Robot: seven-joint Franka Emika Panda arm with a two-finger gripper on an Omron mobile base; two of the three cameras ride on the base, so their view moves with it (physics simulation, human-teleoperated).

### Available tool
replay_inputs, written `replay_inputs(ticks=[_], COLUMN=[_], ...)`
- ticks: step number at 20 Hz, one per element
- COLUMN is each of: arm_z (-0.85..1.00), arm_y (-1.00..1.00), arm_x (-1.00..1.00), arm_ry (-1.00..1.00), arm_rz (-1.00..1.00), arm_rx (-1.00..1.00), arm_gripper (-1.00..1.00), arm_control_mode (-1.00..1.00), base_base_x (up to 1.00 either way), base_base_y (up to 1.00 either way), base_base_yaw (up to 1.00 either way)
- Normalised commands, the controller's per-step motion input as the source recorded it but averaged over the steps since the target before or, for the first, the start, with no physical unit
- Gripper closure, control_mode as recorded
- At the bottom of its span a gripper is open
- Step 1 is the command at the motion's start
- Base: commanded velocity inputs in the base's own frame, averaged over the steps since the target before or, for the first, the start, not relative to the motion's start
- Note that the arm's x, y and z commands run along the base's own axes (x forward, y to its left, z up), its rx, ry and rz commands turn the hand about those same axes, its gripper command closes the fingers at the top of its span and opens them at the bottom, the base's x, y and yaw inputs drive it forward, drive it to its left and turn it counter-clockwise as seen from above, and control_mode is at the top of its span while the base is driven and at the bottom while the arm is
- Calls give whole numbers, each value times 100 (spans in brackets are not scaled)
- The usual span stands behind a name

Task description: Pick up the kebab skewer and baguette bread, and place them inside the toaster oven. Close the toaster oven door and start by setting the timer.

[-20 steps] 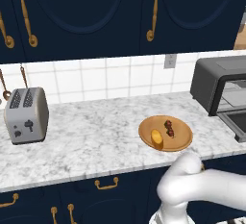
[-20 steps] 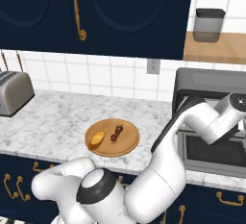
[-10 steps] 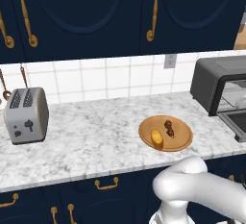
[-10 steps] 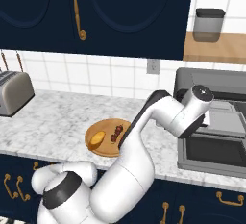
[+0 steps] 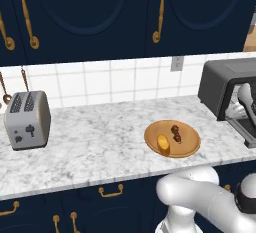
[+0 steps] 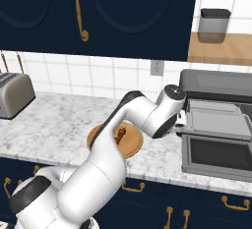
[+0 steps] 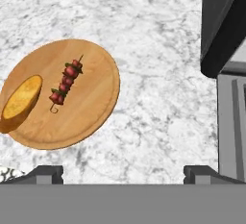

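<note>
A round wooden plate (image 7: 91, 117) lies on the marble counter with the kebab skewer (image 7: 66, 84) at its middle and the baguette bread (image 7: 20, 102) at its left rim. My gripper (image 7: 124, 175) hovers open and empty above the counter, between the plate and the toaster oven (image 7: 223, 26). In the right base view the gripper (image 6: 180, 126) hangs just left of the toaster oven (image 6: 216, 83), whose door (image 6: 216, 157) is folded down open. My arm covers part of the plate (image 6: 132, 144) there. The skewer (image 5: 176, 133) and baguette (image 5: 163, 144) also show in the left base view.
A silver two-slot toaster (image 5: 27, 119) stands far left on the counter. Dark blue cabinets with brass handles hang above. A grey canister (image 6: 212, 25) sits on a wooden shelf above the oven. A wall outlet (image 5: 177, 63) is on the tiled backsplash.
My arm has swung left, carrying the hand from in front of the oven to the space between the oven and the plate. The jaws stayed open. Plate and food have not moved.
</note>
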Motion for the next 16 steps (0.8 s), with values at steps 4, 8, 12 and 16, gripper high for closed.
replay_inputs(ticks=[4,8,12,16], arm_z=[0,0,0,-1], arm_y=[59,61,53,46], arm_x=[0,0,3,0], arm_ry=[0,0,0,6], arm_rz=[5,3,0,0], arm_rx=[0,0,0,0], arm_gripper=[-100,-100,-100,-100], arm_control_mode=[-100,-100,-100,-100], base_base_x=[0,0,0,0], base_base_y=[0,0,0,0], base_base_yaw=[0,0,0,0])
